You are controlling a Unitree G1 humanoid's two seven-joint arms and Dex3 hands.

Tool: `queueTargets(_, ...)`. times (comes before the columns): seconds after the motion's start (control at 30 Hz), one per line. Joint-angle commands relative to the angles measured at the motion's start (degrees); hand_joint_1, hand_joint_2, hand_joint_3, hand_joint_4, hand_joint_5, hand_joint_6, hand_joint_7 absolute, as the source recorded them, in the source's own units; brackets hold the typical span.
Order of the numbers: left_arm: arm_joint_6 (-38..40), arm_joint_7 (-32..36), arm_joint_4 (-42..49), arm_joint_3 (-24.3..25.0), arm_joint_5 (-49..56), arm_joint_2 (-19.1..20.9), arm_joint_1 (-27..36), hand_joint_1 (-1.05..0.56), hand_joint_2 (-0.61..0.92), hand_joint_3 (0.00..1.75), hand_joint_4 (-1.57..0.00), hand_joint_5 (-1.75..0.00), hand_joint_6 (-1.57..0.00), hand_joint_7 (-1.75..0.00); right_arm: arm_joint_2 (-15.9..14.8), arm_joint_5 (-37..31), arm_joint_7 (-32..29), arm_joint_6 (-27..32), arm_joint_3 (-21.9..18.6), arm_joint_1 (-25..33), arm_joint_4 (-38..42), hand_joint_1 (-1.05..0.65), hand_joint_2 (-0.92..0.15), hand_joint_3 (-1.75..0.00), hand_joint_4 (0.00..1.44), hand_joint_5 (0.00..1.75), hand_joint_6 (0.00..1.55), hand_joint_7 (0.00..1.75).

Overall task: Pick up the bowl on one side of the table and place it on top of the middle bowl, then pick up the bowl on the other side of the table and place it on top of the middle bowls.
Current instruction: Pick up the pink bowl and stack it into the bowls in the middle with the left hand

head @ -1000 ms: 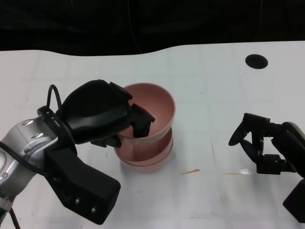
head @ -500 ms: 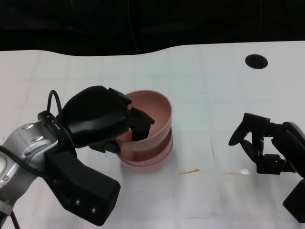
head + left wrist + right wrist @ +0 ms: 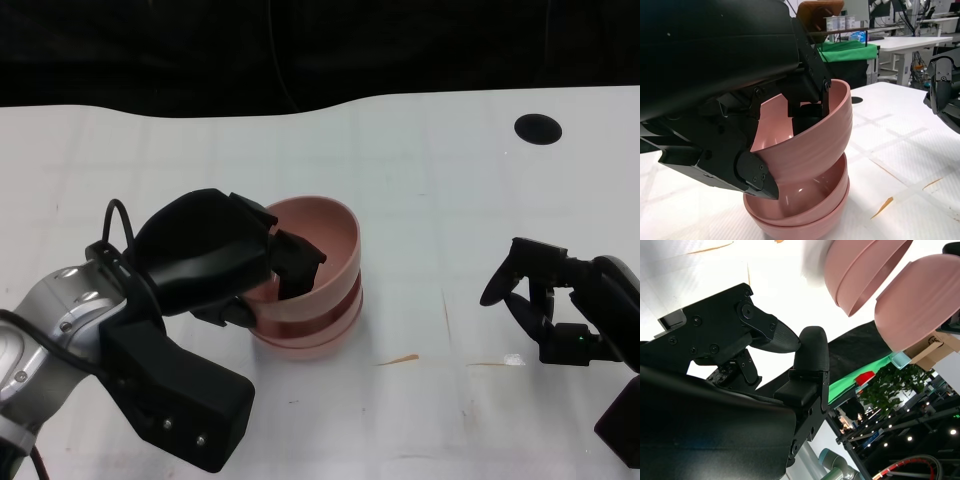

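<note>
Nearest the front edge of the white table (image 3: 430,420), the left hand (image 3: 215,250) held a pink bowl (image 3: 315,255) by its near rim, fingers clamped with some hooked inside the bowl and the rest against its outer wall. The bowl sat tilted, its low side dipping into the stacked pink bowls (image 3: 305,335) beneath it near the middle of the table; from the left wrist view its raised side stood clear of the stack's rim (image 3: 805,200). Off toward the right edge, well apart from the bowls, the right hand (image 3: 545,300) hung well above the table, fingers curled partly inward and closed together, gripping nothing. Farther back, near the far right corner, a dark round hole (image 3: 538,127) marked the tabletop.
</note>
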Motion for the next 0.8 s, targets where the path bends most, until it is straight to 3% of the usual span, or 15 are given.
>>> queueTargets(0.03,-0.8,1.9,1.6,-0.5,0.7,0.3,-0.4,0.03,0.84,0.01,-0.78,-1.74,-0.80,-1.43,-1.1,0.0,-0.6,0.1,-0.2,-0.1,-0.2,-0.25,-0.79,-0.82,0.80,1.75,0.68,1.52)
queueTargets(0.8,-3.8,5.9,8.6,-2.6,2.2,-0.6,-2.9,0.02,0.84,0.01,-0.78,-1.75,-0.77,-1.48,-1.2,0.0,-0.8,0.4,-0.1,-0.1,-0.2,-0.26,-0.80,-0.81,0.80,1.75,0.68,1.51)
